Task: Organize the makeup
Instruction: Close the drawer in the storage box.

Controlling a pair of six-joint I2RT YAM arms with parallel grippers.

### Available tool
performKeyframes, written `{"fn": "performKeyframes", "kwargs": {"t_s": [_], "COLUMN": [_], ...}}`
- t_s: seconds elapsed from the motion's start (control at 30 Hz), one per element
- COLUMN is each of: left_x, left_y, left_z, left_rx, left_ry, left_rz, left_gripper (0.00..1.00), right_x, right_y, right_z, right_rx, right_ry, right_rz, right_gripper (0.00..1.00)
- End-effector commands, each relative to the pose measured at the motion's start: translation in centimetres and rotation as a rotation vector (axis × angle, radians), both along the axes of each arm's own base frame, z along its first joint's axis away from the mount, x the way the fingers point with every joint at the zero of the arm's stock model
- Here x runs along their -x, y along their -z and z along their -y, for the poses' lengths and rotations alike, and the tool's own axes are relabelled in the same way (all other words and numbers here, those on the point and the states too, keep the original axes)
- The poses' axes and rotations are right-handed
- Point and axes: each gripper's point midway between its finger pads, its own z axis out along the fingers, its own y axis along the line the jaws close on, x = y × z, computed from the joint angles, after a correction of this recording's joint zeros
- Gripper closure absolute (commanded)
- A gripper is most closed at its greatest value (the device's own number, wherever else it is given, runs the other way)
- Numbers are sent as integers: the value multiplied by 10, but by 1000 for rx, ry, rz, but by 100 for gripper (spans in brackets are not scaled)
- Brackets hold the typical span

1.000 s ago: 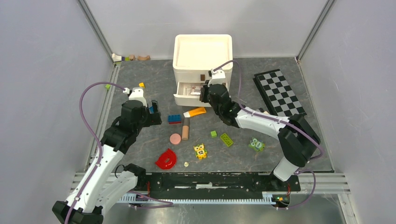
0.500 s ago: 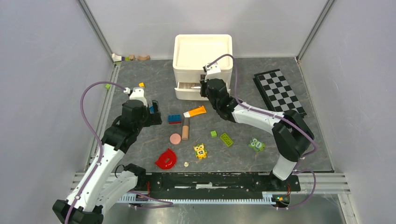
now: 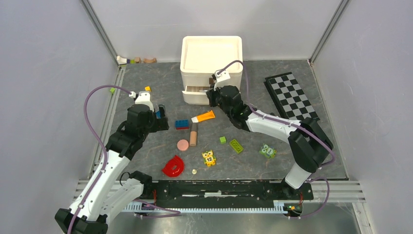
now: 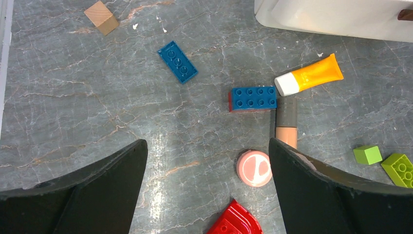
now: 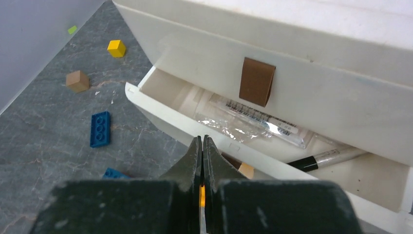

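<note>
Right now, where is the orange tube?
Top view: the orange tube lies mid-table, just in front of the partly open drawer, its white cap beside the blue brick and the beige stick.

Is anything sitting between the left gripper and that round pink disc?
Nothing visible. The left gripper hangs open over the grey table; the round pink disc lies uncovered, next to the beige stick.

An orange tube [image 4: 311, 75] with a white cap lies flat on the table [image 4: 97, 97], its cap end beside a beige stick [image 4: 286, 134], with a round pink disc [image 4: 254, 168] near the stick's other end, while clear packets [image 5: 248, 122] and a thin black-capped marker [image 5: 326, 158] lie inside the half-open drawer [image 5: 160, 114].
</note>
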Motion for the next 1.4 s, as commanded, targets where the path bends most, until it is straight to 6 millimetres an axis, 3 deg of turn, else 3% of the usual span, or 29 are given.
{"fn": "performKeyframes", "kwargs": {"t_s": [0.0,0.2,0.57,1.1,1.37], "left_x": [-7,-8,-8,-8,-8], "left_y": [-8,-7,-7,-10,-9], "left_z": [0,0,1,2,2], "left_rx": [-6,-8,-4,1,-1], "left_ry": [5,4,9,20,18], "left_rz": [42,40,41,50,49], "left_gripper": [0,0,0,0,0], "right_x": [11,12,-11,-46,-56], "right_y": [-21,0,26,35,26], "right_z": [-3,7,11,26,29], "right_rx": [-87,-67,-6,29,-6], "right_ry": [-46,3,140,255,261], "right_rz": [21,-35,-132,-123,-47], "right_gripper": [100,100,100,100,100]}}
